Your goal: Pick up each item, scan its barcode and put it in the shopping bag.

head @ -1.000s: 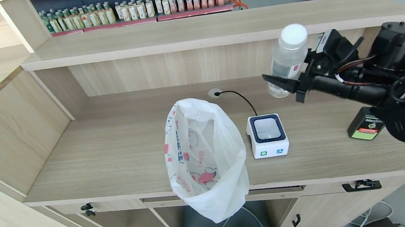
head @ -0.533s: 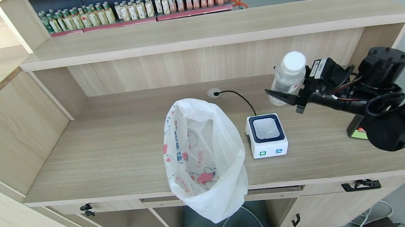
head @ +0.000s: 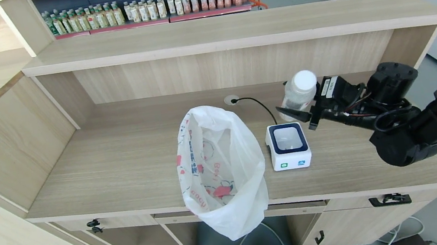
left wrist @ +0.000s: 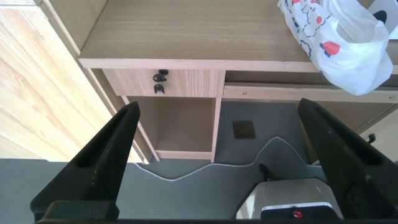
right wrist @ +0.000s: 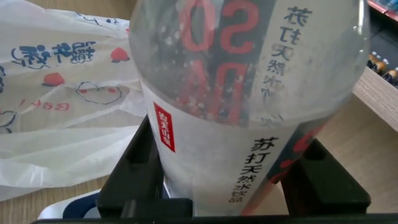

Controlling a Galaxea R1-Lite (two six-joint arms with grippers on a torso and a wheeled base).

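While the right claw (head: pixel 294 107) is clamped on the upright bottle (head: pixel 298 91), near the far edge of the scanner (head: pixel 287 141) on the tabletop (head: pixel 127 154), the label (right wrist: pixel 261 143) likely needs tilting toward the scanner window, held steady, before the bag (head: pixel 221 170).

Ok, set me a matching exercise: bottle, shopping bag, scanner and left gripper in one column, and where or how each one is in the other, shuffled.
Column one
1. bottle
2. shopping bag
3. scanner
4. left gripper

Column two
A. flat on the counter, cable running to its back
B. open, holding nothing
C. hanging over the counter's front edge, mouth open
D. clamped in the right gripper, next to the scanner

Pairs: 1-D, 2-C, 3-A, 4-B
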